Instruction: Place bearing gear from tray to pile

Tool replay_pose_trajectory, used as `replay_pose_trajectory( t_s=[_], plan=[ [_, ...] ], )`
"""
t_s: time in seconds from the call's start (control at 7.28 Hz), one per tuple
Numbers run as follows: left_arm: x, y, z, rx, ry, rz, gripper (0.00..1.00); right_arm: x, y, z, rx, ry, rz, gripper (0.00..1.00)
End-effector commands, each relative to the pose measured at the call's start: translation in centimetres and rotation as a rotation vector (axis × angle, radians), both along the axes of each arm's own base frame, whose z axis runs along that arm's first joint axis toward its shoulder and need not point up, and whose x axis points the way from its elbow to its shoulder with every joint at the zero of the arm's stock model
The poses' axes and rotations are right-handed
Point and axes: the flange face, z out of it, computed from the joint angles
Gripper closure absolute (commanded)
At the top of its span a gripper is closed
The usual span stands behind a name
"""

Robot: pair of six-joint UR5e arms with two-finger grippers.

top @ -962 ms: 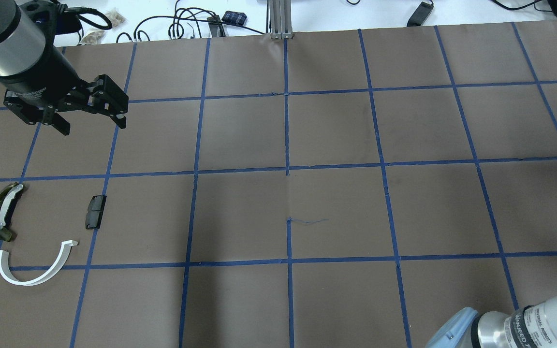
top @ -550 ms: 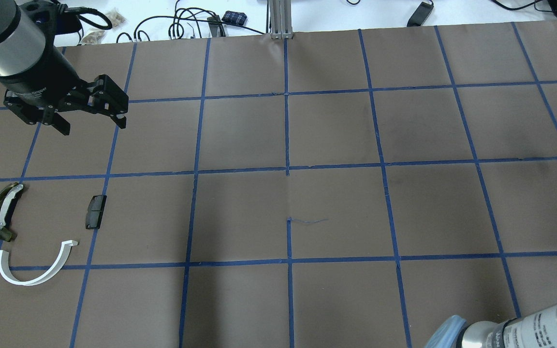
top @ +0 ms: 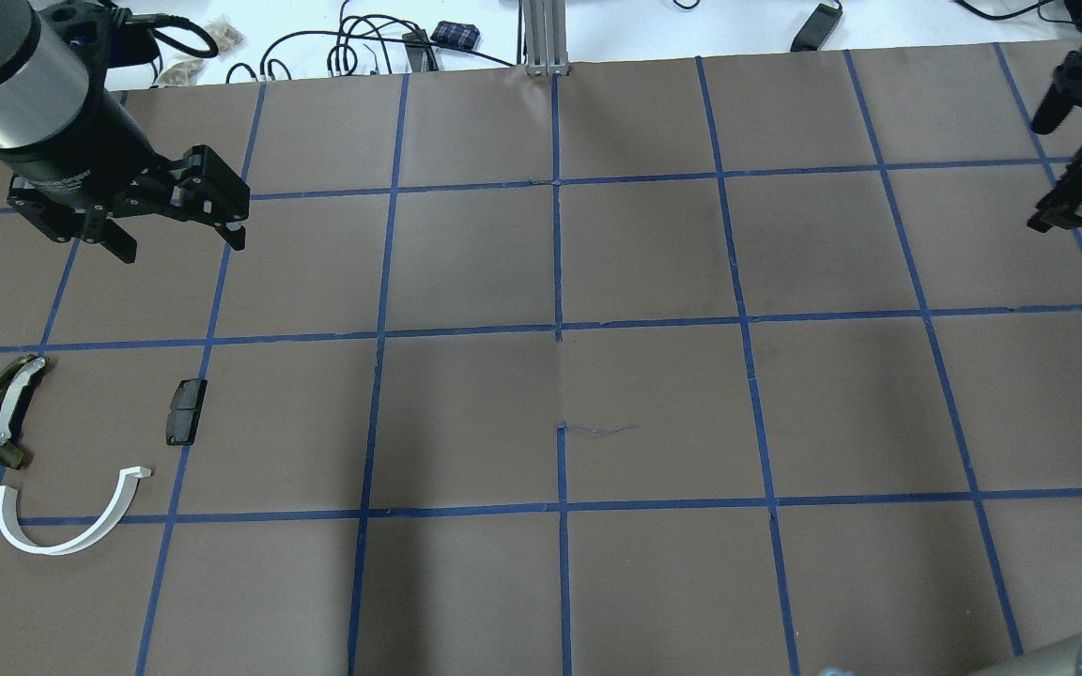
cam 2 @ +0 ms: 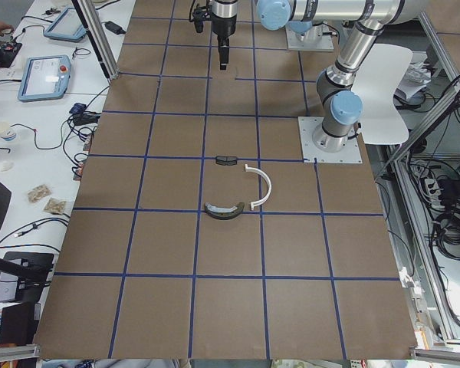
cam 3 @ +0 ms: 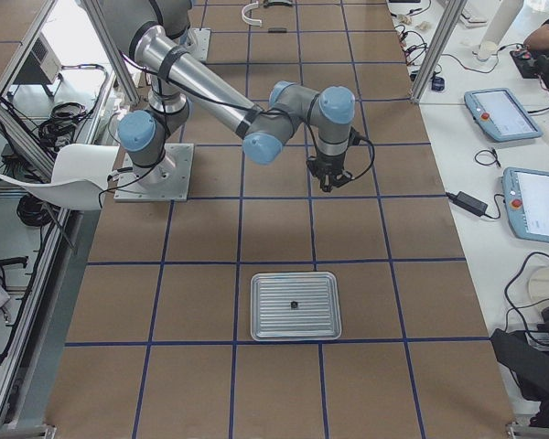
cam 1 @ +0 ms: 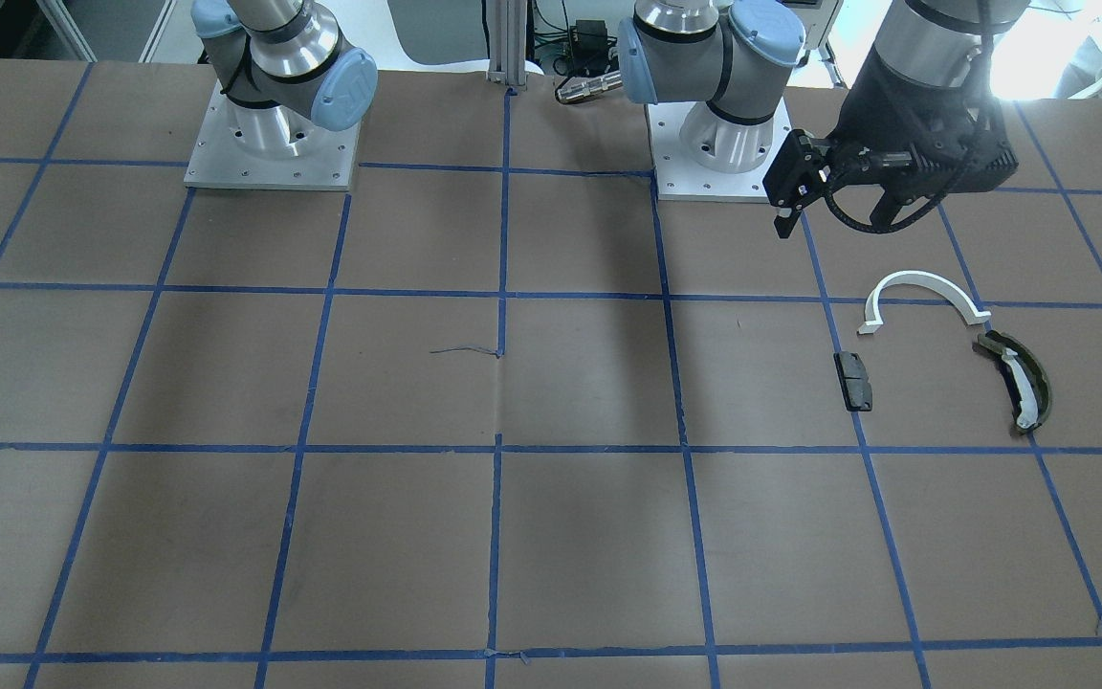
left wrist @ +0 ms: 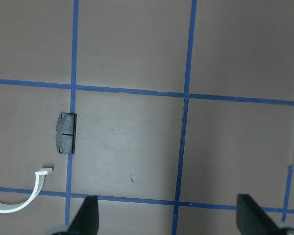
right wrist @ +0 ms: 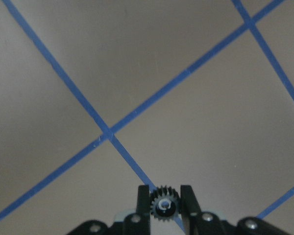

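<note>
Right wrist view: the right gripper (right wrist: 164,193) pinches the bearing gear (right wrist: 163,205) only by its teeth, so I think it may slip out on the long way. Overhead: this arm hangs at the far right edge, well apart from the pile (top: 186,411); the left gripper (top: 181,244) hovers near it, fingers spread.

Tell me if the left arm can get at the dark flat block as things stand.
Probably yes. The left gripper hangs open over the table close to the dark block, and nothing lies between them.
</note>
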Motion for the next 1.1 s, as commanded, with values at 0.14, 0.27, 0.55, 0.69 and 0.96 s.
replay_pose_trajectory(
  t_s=[0.14, 0.27, 0.55, 0.69, 0.96],
  plan=[
    [0.1, 0.0, 0.0, 0.001, -0.001, 0.001, 0.00, 14.6, -1.6, 0.5, -0.023, -0.036, -0.282, 0.99],
    [0.2, -0.1, -0.1, 0.002, -0.002, -0.004, 0.00, 18.1, -1.6, -0.2, -0.015, -0.062, -0.403, 0.98],
    [0.4, 0.2, -0.9, 0.021, -0.007, -0.005, 0.00, 26.8, -1.3, -3.5, 0.030, -0.072, -0.454, 0.98],
    [0.6, 0.5, -2.2, 0.036, 0.000, 0.008, 0.00, 32.4, -0.6, -5.0, 0.026, -0.077, -0.476, 0.98],
    [1.1, 0.2, -2.6, 0.016, -0.008, 0.013, 0.00, 40.8, 0.0, -8.7, -0.039, -0.132, -0.710, 0.95]
  ],
)
